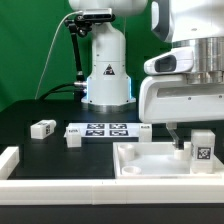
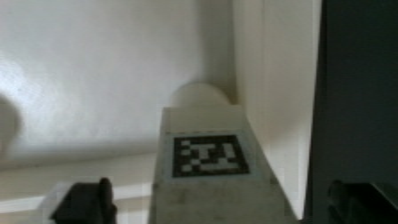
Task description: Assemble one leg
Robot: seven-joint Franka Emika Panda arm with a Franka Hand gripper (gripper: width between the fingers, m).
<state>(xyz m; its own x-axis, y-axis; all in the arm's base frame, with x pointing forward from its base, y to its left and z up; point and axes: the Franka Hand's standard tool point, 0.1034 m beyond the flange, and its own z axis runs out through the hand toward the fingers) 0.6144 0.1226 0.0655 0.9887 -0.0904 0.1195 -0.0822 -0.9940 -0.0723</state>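
Closest to my wrist camera, my claw (image 2: 205, 205) is closing on the leg (image 2: 214, 150) between its dark fingers (image 2: 80, 200), tag outward, upright over the white tray (image 1: 150, 165), I judge to seat it there, while two spare blocks (image 1: 43, 128) and the marker board (image 1: 105, 130) lie beyond.

leg (image 1: 203, 148) in tray (image 1: 150, 165), marker board (image 1: 103, 130) behind

The exterior view shows the leg (image 1: 203, 150); the jaws' state is unclear.
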